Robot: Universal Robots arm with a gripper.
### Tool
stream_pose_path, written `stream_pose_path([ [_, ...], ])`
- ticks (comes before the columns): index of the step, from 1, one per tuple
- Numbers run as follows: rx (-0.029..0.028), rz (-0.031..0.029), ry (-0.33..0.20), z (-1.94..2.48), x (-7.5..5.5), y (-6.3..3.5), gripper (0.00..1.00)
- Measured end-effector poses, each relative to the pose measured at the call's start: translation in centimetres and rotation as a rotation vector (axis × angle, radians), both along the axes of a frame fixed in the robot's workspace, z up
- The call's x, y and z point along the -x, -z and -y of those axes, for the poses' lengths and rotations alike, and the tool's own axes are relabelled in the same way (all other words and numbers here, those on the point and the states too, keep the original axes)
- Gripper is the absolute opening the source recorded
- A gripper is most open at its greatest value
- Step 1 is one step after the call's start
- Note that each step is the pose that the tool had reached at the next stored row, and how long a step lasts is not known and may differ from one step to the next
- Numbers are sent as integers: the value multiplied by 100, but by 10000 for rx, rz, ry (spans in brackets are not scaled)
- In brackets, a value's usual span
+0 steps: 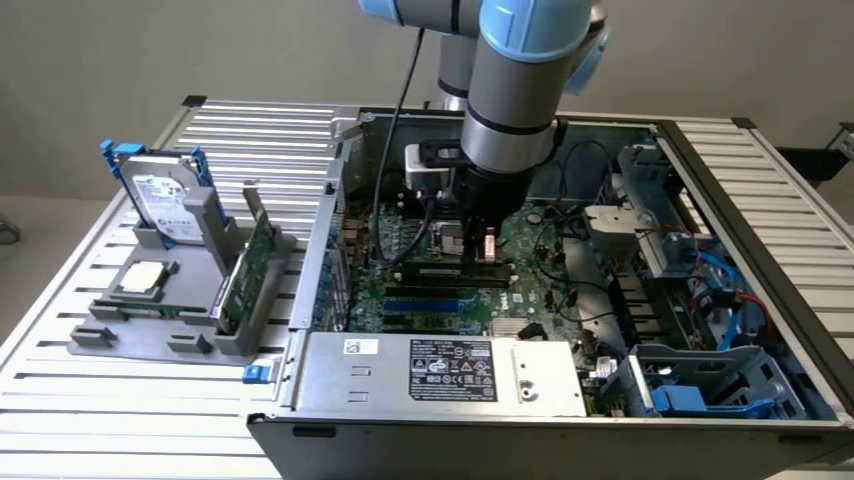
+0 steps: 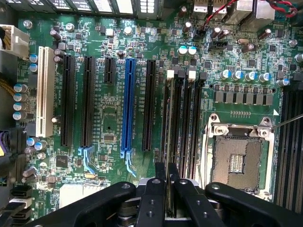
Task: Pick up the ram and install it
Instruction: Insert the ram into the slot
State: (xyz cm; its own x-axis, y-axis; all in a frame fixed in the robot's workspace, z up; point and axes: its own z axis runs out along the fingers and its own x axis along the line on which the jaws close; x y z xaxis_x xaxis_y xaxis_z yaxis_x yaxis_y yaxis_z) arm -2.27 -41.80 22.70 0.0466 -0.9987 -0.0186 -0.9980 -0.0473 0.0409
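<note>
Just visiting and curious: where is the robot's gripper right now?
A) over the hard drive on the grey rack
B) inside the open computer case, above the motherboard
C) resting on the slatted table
B: the gripper hangs inside the open computer case, above the green motherboard, apart from the hard drive on the rack.

Green motherboard (image 2: 109, 118) with one blue expansion slot (image 2: 128, 104), one white slot (image 2: 45, 90), black slots (image 2: 67, 99) between. Black gripper (image 2: 167, 166) closed on the thin green ram (image 2: 168, 201). Silver-grey arm (image 1: 514, 100) with light-blue caps. Silver hard drive (image 1: 167, 205) in blue bracket, on grey holder (image 1: 147, 340).
</note>
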Motion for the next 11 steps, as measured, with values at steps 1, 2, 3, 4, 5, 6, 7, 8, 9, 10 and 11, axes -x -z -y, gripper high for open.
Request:
stream_pose_path([
  [1, -1, 1, 0, 0, 0, 7, 14],
  [2, -1, 0, 0, 0, 0, 8, 14],
  [3, 0, 1, 0, 0, 0, 10, 14],
  [4, -1, 1, 0, 0, 0, 12, 14],
  [5, 0, 0, 0, 0, 0, 14, 14],
  [6, -1, 1, 0, 0, 0, 16, 14],
  [7, 0, 0, 0, 0, 0, 19, 14],
  [8, 1, 0, 0, 0, 0, 21, 14],
  [9, 2, 1, 0, 0, 0, 23, 14],
  [10, 2, 1, 0, 0, 0, 27, 14],
  [11, 3, 1, 0, 0, 0, 30, 14],
])
